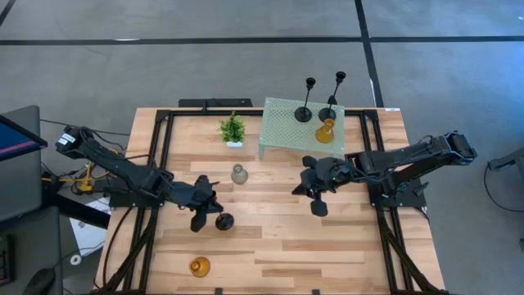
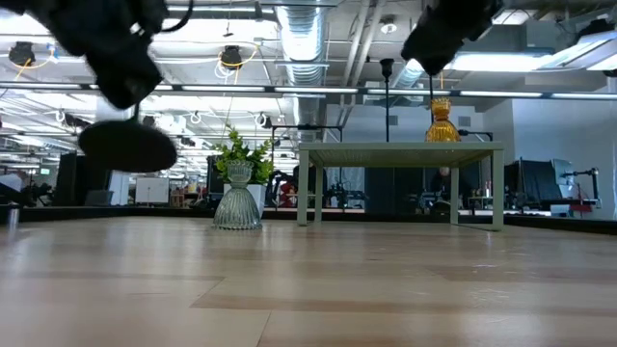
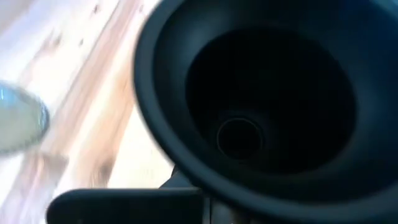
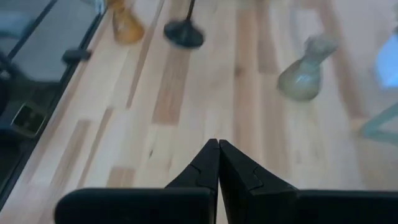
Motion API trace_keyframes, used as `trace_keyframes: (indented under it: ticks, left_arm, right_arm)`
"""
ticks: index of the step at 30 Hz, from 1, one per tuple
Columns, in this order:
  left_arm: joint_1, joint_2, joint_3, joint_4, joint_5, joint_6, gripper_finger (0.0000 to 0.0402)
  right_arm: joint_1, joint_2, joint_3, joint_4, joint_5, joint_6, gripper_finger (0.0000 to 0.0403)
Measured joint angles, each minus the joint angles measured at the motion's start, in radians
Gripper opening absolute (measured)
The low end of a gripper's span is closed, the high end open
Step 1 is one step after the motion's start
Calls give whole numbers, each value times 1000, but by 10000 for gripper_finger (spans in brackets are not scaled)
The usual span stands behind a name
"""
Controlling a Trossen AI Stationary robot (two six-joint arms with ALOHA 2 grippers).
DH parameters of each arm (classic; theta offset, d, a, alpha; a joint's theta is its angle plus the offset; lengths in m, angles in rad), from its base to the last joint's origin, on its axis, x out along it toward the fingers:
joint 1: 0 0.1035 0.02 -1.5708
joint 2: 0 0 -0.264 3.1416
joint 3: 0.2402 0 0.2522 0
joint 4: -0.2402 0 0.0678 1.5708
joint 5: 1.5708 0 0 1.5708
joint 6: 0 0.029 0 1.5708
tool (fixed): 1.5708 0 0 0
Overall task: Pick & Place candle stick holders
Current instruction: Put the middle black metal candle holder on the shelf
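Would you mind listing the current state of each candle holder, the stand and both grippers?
left gripper: shut on black holder, lifted off the table.
right gripper: shut, empty.
two black holders: upright on mesh stand.
amber holder: upright on the stand.
second amber holder: on the table.
clear-grey holder: upright on the table.

Grey floor [image 1: 246,74], exposed ceiling ducts [image 2: 301,39], strip lights [image 2: 540,60].

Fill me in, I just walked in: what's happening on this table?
The left tool is shut on a black thin-stemmed candle holder, held off the wooden table in the low view. Two black holders and an amber glass holder stand on the pale green mesh stand. A clear-grey glass holder and another amber one remain. The right tool hangs shut, empty.
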Motion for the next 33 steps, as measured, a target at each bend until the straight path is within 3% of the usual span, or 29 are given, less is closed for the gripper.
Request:
trace_keyframes:
  ticks: [6,10,14,20,28,33]
  left_arm:
    - [93,113,189,-117,0,168,14]
    - [190,177,301,-150,-1,321,15]
    - [296,205,375,-153,1,460,14]
    - [456,204,427,-112,4,571,14]
    - [695,296,432,112,253,610,15]
    - [800,402,523,144,274,605,14]
  right_arm:
    - [1,7,-24,-13,-24,0,0]
    - [-2,-66,-159,145,-23,1,0]
    - [-28,-188,-338,317,-23,1,0]
    - [-107,-453,-454,402,-20,-39,0]
    - [-156,-696,-545,407,-12,-150,0]
    - [-166,-762,-581,409,-13,-147,0]
